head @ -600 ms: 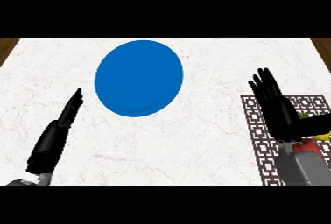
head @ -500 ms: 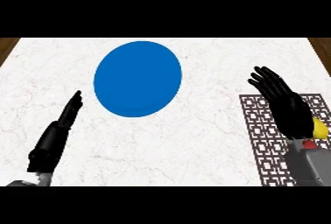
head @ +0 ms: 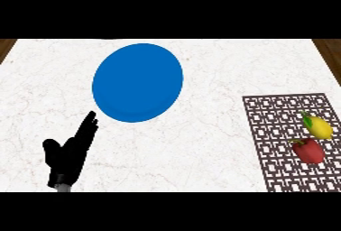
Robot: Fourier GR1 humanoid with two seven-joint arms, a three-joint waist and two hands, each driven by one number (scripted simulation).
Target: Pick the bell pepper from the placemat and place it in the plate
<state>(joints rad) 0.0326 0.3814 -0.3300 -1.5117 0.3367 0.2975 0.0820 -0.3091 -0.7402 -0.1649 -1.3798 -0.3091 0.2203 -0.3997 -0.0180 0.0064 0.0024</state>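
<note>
Resting on placemat [head: 290, 135] — peppers [head: 309, 150], unlabelled

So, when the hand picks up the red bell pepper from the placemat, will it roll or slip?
The red bell pepper looks rounded and glossy, so it may slip or roll. The flat placemat offers little restraint. The yellow pepper lies close, so a push would probably nudge it.

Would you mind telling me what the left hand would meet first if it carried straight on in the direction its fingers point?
The left hand points up and slightly right, toward the blue plate. Its lower left rim looks like the first thing in that line, though the hand's height above the counter is unclear.
</note>
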